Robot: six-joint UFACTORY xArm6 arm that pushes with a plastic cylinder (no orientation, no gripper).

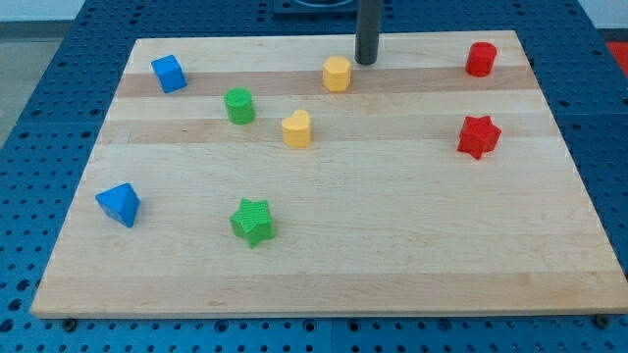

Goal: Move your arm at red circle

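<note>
In the camera view, my tip (367,61) is standing near the top centre of the frame, just right of and above the yellow hexagon (337,74). There is no pincer here, only a bare rod that is holding nothing. The red circle (480,59) is sitting in the upper right corner, well apart from my tip, close to the board's edge (549,108). Overshooting rightward is risking knocking it off the board; drifting downward is risking nudging the red star (479,136).
</note>
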